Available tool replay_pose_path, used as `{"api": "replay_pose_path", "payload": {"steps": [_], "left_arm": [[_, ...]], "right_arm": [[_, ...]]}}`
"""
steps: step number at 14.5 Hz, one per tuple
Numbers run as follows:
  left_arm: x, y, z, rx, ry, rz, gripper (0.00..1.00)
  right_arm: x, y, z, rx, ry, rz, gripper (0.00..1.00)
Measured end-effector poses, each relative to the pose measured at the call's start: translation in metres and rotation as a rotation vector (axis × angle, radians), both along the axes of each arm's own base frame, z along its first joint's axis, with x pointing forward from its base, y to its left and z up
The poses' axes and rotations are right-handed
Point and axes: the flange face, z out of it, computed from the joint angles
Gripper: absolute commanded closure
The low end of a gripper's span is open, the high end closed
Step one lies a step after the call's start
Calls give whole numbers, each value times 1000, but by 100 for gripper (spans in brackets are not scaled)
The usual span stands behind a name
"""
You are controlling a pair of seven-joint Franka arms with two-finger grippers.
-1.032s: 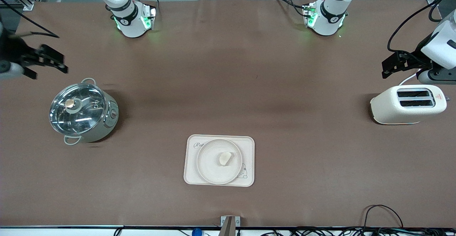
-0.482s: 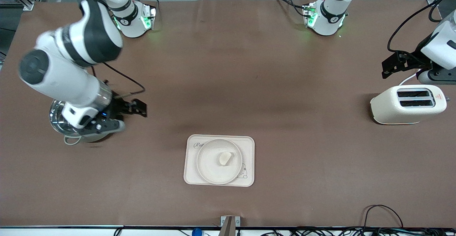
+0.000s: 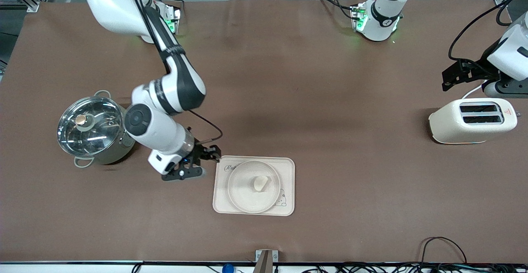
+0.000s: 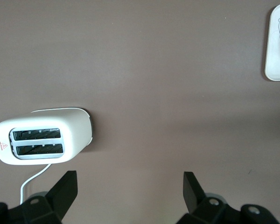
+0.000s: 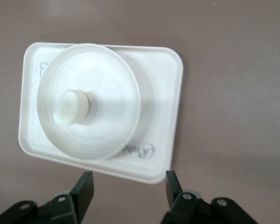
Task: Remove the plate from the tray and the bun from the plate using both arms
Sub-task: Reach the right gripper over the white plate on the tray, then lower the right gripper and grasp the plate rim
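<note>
Small pale oblong bun [image 3: 260, 182] on round cream plate [image 3: 244, 198], plate on rectangular cream tray [image 3: 288, 186] lettered "Ra…", right gripper [image 3: 207, 158] apart beside tray, left gripper [image 3: 447, 78] wide apart above white toaster [image 3: 453, 125], waiting

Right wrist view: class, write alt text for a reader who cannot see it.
A pale bun lies on a round cream plate, which sits on a rectangular cream tray on a brown table. The right gripper hangs open over the table at the tray's edge, holding nothing.
</note>
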Motion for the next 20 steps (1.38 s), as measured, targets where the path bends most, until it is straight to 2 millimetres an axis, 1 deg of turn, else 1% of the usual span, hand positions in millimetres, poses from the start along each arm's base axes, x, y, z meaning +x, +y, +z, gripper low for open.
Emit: {"api": "replay_pose_path", "payload": {"steps": [2, 4, 8, 12, 16, 18, 20], "left_arm": [[0, 0, 0, 0, 1, 0, 0], [0, 0, 0, 0, 1, 0, 0], [1, 4, -1, 0, 1, 7, 0], [2, 10, -1, 0, 2, 15, 0], [2, 10, -1, 0, 3, 15, 0], [2, 10, -1, 0, 3, 15, 0], [2, 10, -1, 0, 3, 15, 0]], "right_arm": [[7, 7, -28, 13, 2, -14, 33], [12, 17, -49, 16, -6, -13, 37], [22, 28, -78, 50, -2, -35, 41], [31, 30, -98, 64, 1, -47, 43], [41, 19, -112, 65, -17, -73, 47], [44, 12, -117, 71, -13, -84, 49], [45, 12, -121, 87, -8, -96, 56]]}}
